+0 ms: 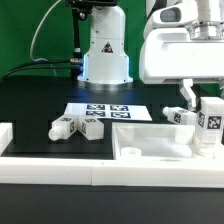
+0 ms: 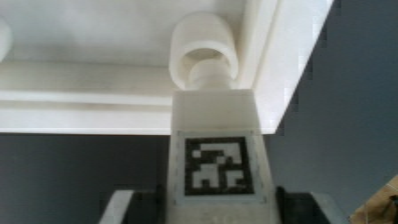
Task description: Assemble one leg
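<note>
The leg [image 2: 217, 130] is at the exterior view's right, clamped in your tool [image 2: 205, 208], its end aimed at the tray-like panel's [image 2: 107, 95] corner, apparently so you can seat it there.

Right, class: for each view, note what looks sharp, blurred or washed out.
Exterior view: the bulky white wrist housing is overexposed, nearly featureless; the thin flat white marker board reads clearly. Wrist view: soft throughout; the tag on the chunky white plastic leg is fuzzy but readable, and the large white rimmed panel shows grey shadow.
</note>
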Tool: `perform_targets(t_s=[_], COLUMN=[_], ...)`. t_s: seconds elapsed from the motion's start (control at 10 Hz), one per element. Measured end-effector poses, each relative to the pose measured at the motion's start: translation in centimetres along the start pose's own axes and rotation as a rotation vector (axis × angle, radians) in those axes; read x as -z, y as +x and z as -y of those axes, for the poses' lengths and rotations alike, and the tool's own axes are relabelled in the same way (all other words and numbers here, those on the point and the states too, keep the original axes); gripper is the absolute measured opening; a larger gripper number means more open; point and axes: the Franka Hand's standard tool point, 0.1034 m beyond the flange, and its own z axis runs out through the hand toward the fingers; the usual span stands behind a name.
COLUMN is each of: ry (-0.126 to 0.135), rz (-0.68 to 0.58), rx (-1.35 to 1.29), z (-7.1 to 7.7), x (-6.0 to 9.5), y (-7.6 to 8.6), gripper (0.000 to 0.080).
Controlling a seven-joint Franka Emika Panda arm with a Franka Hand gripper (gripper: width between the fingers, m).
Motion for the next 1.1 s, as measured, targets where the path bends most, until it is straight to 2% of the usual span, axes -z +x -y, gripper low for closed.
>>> perform_targets(t_s=[0.5, 0.8, 1.1], ry=[0.0, -0.002, -0.009], rz=[-0.013, -0.004, 0.024], rx=[0.017, 0.018, 0.022], z=[-0.04, -0.18, -0.9], x=[0.01, -0.04, -0.34], y=[-0.04, -0.58, -0.94], gripper=[0.0287, 0.0287, 0.0287])
